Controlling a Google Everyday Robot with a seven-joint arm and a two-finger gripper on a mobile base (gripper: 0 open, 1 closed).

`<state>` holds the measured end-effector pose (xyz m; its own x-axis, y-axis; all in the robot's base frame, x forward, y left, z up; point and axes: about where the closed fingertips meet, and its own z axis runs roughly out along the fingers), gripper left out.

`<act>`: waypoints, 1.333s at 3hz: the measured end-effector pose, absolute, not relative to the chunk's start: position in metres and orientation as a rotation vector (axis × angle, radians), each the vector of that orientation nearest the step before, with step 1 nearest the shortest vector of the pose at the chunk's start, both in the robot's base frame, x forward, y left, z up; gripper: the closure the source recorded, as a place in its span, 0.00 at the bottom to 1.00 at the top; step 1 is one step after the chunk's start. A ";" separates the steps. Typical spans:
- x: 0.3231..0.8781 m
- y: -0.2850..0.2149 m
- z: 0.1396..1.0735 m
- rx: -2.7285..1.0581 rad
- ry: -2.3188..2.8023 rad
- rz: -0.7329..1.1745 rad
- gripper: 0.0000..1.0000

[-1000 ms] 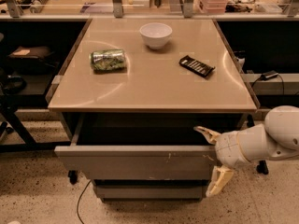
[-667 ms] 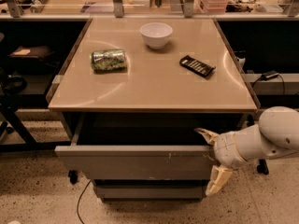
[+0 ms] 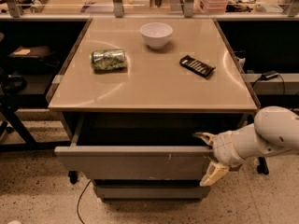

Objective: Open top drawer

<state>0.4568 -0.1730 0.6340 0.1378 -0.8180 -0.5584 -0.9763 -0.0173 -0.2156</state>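
Beige and glossy, the counter [image 3: 149, 85] stood over the top drawer [image 3: 135, 162], which hung pulled out beneath its front edge. By the front right corner, the tool [image 3: 200, 158] sat at the drawer's end, fingers spread apart. A white bowl [image 3: 156, 34] rested near the back edge, and a can [image 3: 108, 59] lay toward the left edge.

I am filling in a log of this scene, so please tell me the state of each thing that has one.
top drawer: pulled open
gripper: open, fingers astride the drawer front's right end
lower drawer: shut
can: lying on its side
bowl: upright
black packet: lying flat
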 end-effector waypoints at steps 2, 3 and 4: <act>0.445 -0.169 0.644 -1.908 1.697 0.336 0.65; 0.401 -0.167 0.650 -1.914 1.668 0.298 0.88; 0.402 -0.167 0.654 -1.914 1.668 0.298 0.87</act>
<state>0.4016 -0.1668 0.6544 0.1945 -0.8311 -0.5210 -0.9602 -0.0528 -0.2743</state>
